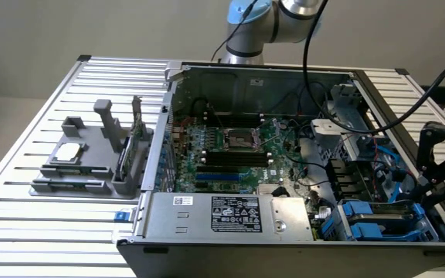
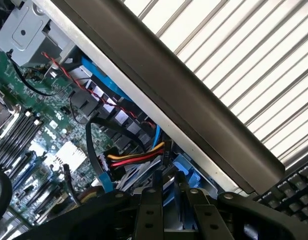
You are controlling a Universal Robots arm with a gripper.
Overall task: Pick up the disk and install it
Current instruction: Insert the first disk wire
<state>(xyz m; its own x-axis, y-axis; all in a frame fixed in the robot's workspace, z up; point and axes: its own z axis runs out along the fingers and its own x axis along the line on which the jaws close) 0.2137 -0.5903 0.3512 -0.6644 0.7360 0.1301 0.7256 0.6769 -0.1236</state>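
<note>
Disk (image 2: 182,167), blue-railed, at the drive bay of an open computer case (image 1: 269,87).
Wrist view: fingers (image 2: 153,202) set narrow, part open at the blue bay carriers; red-and-yellow cables (image 2: 136,159) just beside. Exterior view: gripper empty by the case wall at the exterior view's right, above blue bay carriers (image 1: 365,223). Risks judged: cable snagged on descent; rails skewed and jammed.
</note>
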